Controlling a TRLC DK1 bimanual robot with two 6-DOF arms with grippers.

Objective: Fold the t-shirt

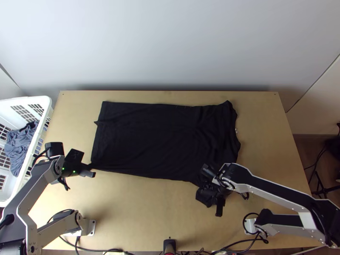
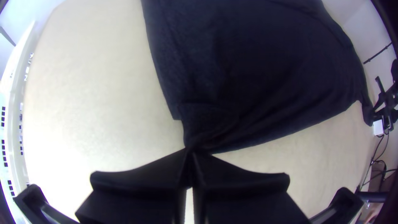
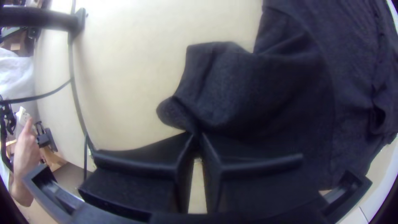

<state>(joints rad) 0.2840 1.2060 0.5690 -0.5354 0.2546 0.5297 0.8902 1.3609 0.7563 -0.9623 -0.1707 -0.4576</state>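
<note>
To control the near edge from both ends, presumably ahead of a fold, holding the black t-shirt (image 1: 161, 136) by its corner at the left of the top view, pinched tightly in the left gripper (image 2: 190, 152). Likely for matching control at the other end, gripping a bunched part at lower right of the top view in the narrowed right gripper (image 3: 196, 136). Otherwise spread broadly across that view's middle on the table (image 1: 140, 212), probably for a flat fold.

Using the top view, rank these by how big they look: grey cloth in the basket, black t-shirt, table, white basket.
1. Table
2. Black t-shirt
3. White basket, cut off by the view's edge
4. Grey cloth
</note>
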